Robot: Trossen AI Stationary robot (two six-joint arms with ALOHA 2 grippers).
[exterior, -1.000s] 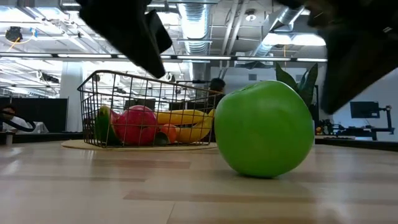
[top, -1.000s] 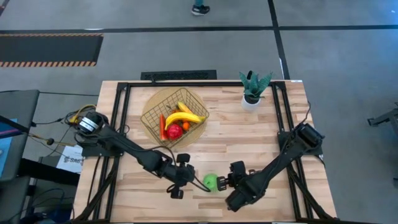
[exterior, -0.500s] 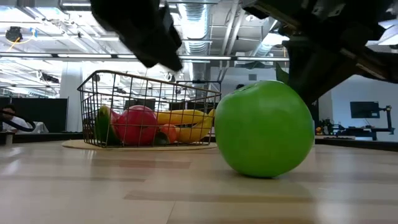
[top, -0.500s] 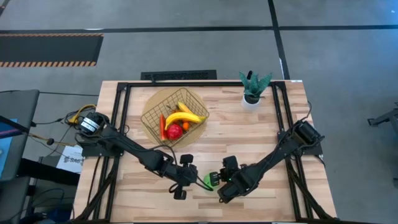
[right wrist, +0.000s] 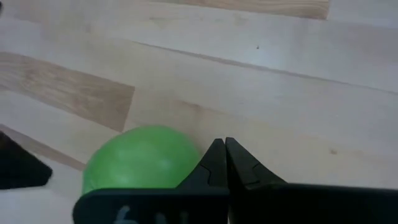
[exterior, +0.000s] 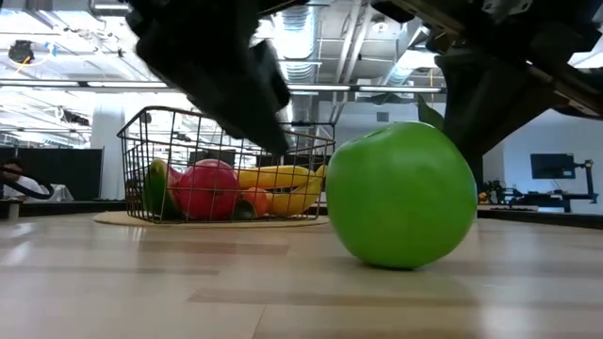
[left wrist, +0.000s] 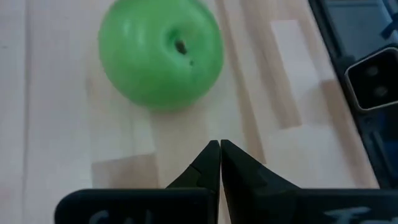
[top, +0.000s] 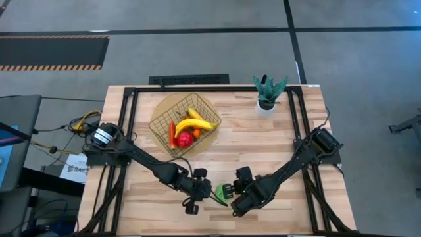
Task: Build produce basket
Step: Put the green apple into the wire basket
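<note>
The green apple (top: 221, 191) (exterior: 400, 196) sits on the bare wood near the table's near edge, between my two grippers. My left gripper (top: 208, 191) (left wrist: 219, 144) is shut, its tips a short way left of the apple (left wrist: 160, 53). My right gripper (top: 231, 192) (right wrist: 219, 144) is also shut and stands close against the apple's (right wrist: 140, 158) right side. The wire basket (top: 161, 125) (exterior: 226, 141) stands farther back on a round tan mat, holding two bananas (top: 195, 121), a red apple (top: 185, 138), a red-orange stick and small orange pieces. My left gripper touches nothing; bare wood shows between its tips and the apple. My right gripper has its shut fingers (right wrist: 208, 165) right beside the green apple's side (right wrist: 186, 155), coming steeply down from the table's right; I cannot tell whether they touch it.
A potted plant in a white pot (top: 266, 95) stands at the far right corner. The round tan mat (top: 172, 104) lies under the basket. Black frame rails (top: 129, 118) run along the table's sides. Bare wood lies between the basket and the apple.
My right gripper has moved toward the table's left, up to the green apple, then held still. My left gripper has moved toward the table's right, closer to the apple.
</note>
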